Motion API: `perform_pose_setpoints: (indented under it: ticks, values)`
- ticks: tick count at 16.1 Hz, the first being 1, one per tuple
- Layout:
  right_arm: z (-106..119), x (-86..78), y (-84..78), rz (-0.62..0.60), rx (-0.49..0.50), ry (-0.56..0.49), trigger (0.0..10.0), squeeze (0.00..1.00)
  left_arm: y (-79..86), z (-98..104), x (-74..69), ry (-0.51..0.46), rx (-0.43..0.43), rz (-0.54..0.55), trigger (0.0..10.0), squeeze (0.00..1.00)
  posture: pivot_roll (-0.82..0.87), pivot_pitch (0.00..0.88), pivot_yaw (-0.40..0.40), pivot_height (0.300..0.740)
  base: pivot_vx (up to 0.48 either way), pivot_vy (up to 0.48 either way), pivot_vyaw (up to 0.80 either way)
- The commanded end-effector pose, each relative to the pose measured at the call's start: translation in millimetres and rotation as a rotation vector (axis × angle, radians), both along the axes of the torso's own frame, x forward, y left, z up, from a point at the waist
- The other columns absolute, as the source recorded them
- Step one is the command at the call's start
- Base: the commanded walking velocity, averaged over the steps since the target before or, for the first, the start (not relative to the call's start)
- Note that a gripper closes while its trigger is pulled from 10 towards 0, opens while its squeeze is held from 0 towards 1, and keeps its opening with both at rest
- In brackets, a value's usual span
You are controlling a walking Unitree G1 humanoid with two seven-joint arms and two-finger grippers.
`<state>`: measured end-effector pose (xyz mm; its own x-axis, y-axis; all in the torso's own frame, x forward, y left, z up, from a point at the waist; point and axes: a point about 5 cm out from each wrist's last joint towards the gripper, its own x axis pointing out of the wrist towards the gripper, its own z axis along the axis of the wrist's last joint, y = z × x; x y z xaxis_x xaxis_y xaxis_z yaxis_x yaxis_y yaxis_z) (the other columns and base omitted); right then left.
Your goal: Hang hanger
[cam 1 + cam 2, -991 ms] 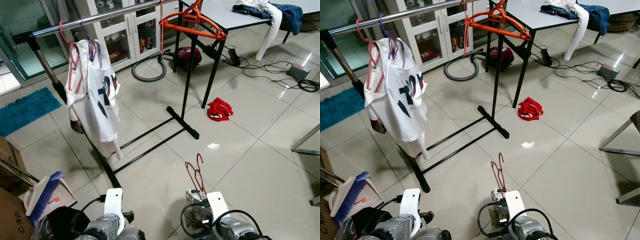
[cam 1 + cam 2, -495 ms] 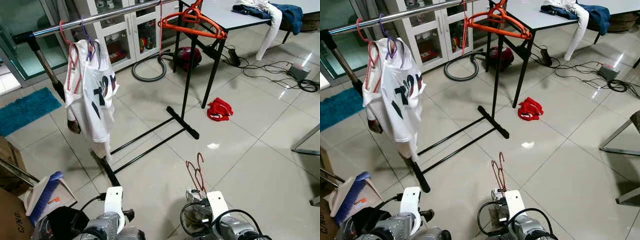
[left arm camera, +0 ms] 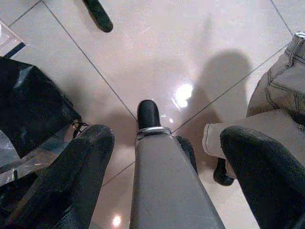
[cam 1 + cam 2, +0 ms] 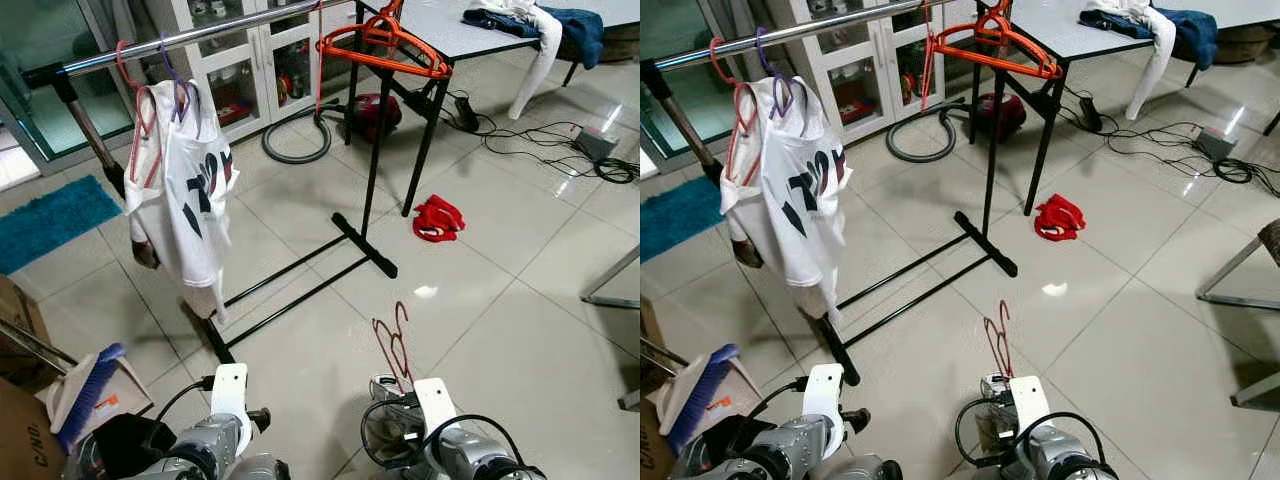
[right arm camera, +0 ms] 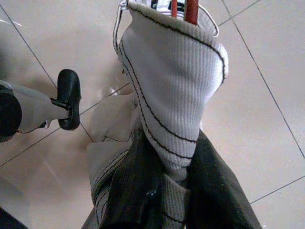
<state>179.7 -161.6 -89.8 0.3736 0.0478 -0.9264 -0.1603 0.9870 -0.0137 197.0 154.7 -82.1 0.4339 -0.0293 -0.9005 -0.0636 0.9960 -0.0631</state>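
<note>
Hanger (image 4: 392, 342) — red, its hook up — sits low before the robot, pinched with a pale ribbed garment (image 5: 174, 90) in the right hand (image 5: 164, 191). It is well apart from the rail (image 4: 190, 36), where a white shirt (image 4: 185, 190) and orange hangers (image 4: 385, 45) already hang. Carrying and hooking are left, I judge. Left hand (image 3: 167, 157) hangs spread — holding nothing — over the floor (image 4: 500, 250).

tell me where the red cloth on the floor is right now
In the left eye view the red cloth lies crumpled on the tiles right of the garment rack's foot, just beside the table leg.
</note>
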Motion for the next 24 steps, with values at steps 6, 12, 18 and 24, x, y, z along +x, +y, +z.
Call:
perform_pose_setpoints:
  ticks: [6, 12, 18, 24]
  values:
    - [5.5, 11.7, 0.8, -0.011, 0.005, -0.026, 10.0, 0.00, 0.4, 3.8, 7.2, -0.014, 0.001, 0.004, 10.0, 0.00, -0.09, 0.000, 0.047, 0.740, 0.000, 0.000, 0.00]
    - [5.8, 12.2, 0.7, -0.015, 0.006, -0.024, 10.0, 0.00, -0.6, 4.9, 9.3, -0.030, -0.008, -0.018, 10.0, 0.00, -0.08, 0.000, 0.044, 0.740, 0.000, 0.000, 0.00]
    - [4.8, 10.4, 2.2, -0.039, 0.018, -0.021, 10.0, 0.00, 1.5, 3.9, 7.3, -0.017, 0.010, -0.022, 10.0, 0.00, -0.09, 0.000, 0.040, 0.740, 0.000, 0.000, 0.00]
    - [4.3, 9.1, 0.8, -0.025, 0.008, -0.016, 10.0, 0.00, 0.2, 2.6, 5.0, -0.005, 0.001, -0.008, 10.0, 0.00, -0.09, 0.000, 0.031, 0.740, 0.000, 0.000, 0.00]
